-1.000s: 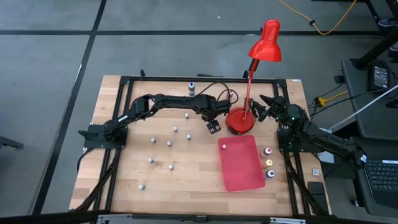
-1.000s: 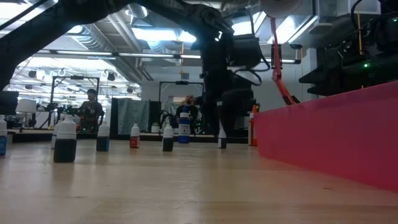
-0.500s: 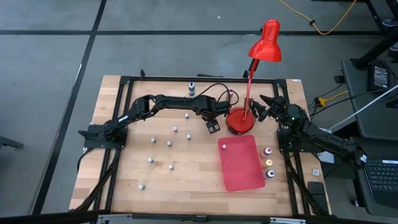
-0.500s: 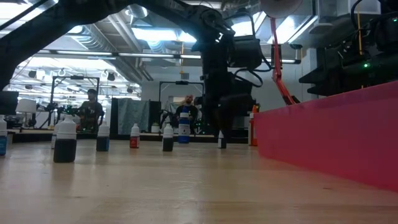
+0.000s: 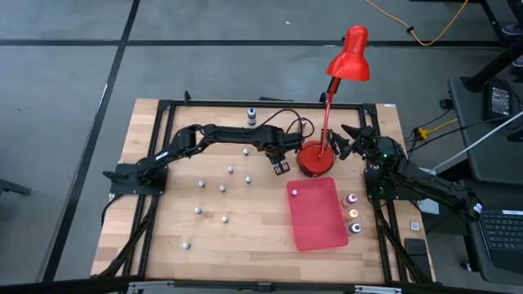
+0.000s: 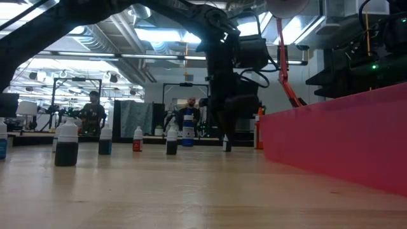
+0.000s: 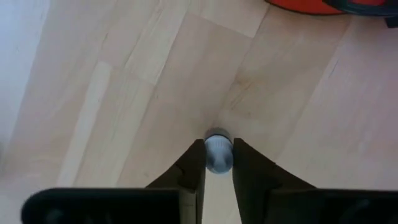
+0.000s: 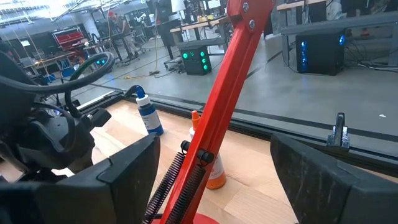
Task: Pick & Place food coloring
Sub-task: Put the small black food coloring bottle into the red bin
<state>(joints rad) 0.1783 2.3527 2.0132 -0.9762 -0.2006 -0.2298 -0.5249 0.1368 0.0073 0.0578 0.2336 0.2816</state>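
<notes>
Now the left claw (image 7: 217, 163) pinches a small food coloring bottle (image 7: 217, 152) by its pale cap, upright on the desk (image 5: 245, 220).

Outward from that claw, reached toward the desk's middle, the red lamp's round base (image 5: 315, 158) sits just beside it, with the flat red mat (image 5: 317, 212) nearer the front edge. Several whitish bottles (image 5: 221, 189) lie scattered over the bare wood to the left, well apart from one another; three coloured ones (image 5: 353, 214) stand in a row beside the mat's right edge, and a blue bottle (image 5: 252, 115) stands at the back. The right claw (image 5: 353, 140) waits by the lamp's stem, fingers spread wide.
</notes>
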